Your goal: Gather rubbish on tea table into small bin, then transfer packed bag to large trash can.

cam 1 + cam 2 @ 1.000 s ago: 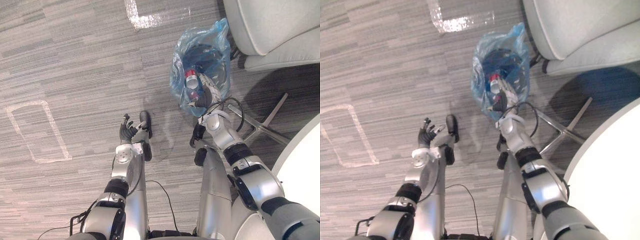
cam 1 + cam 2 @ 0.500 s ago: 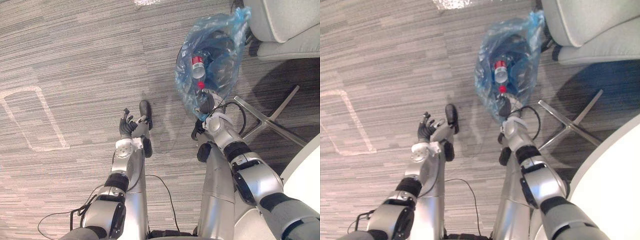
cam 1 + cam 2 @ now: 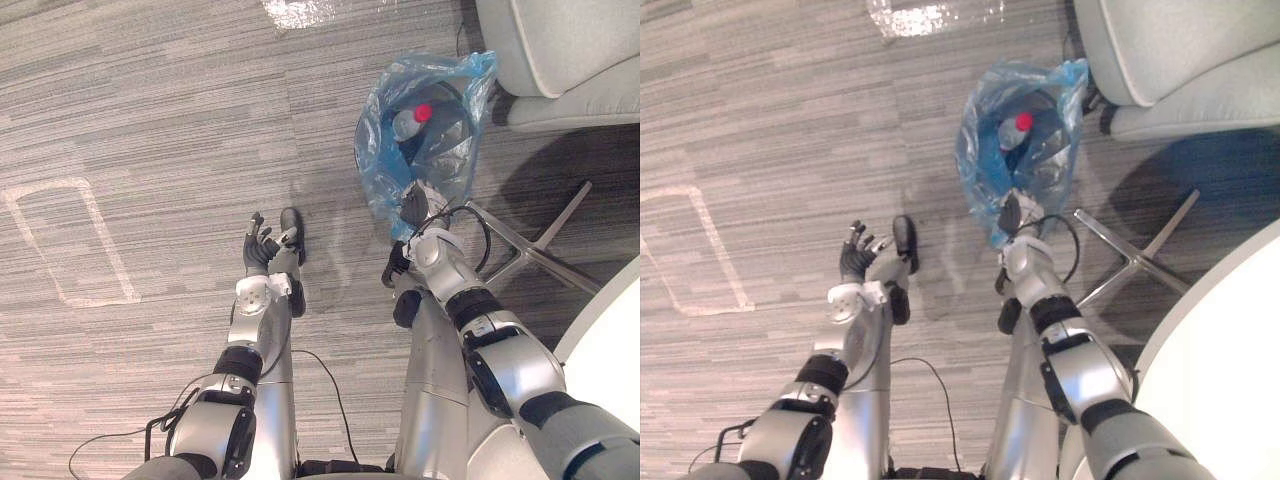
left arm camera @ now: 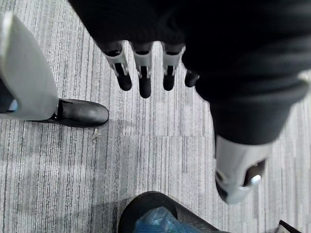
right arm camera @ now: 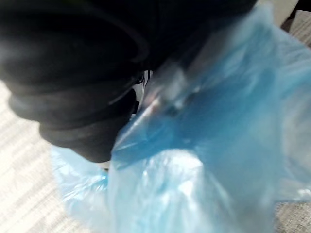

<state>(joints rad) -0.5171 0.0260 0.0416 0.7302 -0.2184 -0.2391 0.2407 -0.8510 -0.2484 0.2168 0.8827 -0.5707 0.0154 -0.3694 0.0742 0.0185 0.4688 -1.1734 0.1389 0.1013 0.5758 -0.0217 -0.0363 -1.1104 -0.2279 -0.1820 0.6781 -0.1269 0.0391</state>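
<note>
A blue plastic bag (image 3: 385,165) lines a small black bin on the carpet, just in front of me to the right. Inside it lies a clear bottle with a red cap (image 3: 414,119). My right hand (image 3: 414,207) is at the bag's near rim with its fingers curled into the plastic. In the right wrist view the blue bag (image 5: 204,160) bunches against the hand's dark cover (image 5: 73,73). My left hand (image 3: 262,250) hovers over the bare carpet to the left of the bin, palm down and empty. Its fingers (image 4: 141,77) are straight in the left wrist view.
A pale grey armchair (image 3: 560,50) stands just behind the bin at the upper right. A metal chair leg (image 3: 530,250) slants across the floor beside my right arm. A white table edge (image 3: 610,340) shows at the lower right. A taped outline (image 3: 60,240) marks the carpet at left.
My right hand has drawn back from inside the bag to its near rim and curled shut on the plastic. The bottle has shifted inside the bag. The left hand has stayed put.
</note>
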